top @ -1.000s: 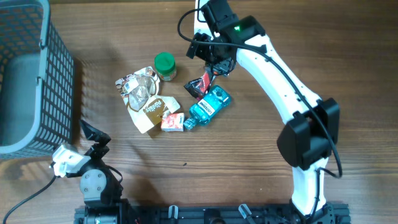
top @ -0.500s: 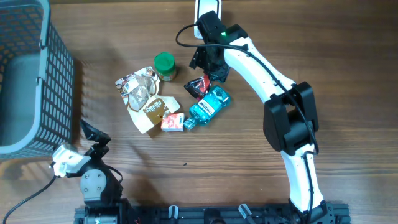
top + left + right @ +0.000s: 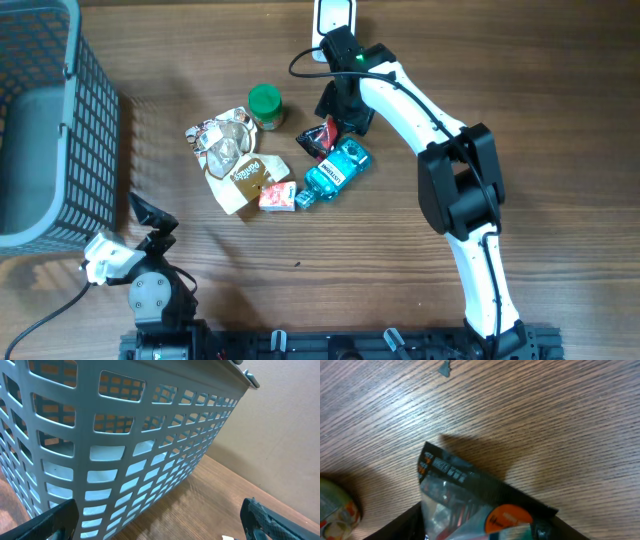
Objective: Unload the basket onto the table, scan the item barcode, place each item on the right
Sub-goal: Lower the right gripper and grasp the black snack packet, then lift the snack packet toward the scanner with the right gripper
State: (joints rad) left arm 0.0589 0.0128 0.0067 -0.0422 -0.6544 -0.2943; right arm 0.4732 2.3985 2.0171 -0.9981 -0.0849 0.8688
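The dark foil packet (image 3: 319, 139), beside the green-lidded jar (image 3: 265, 104), is judged light, crinkly, slippery; its sealed edge is best pinched. The right gripper (image 3: 339, 122) is not yet closed.

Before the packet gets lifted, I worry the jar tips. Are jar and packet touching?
Apart. The right wrist view shows a strip of bare table between the jar and the packet; overhead shows the same gap.

White right arm (image 3: 418, 103), black joints, and seemingly a small green light (image 3: 357, 57).
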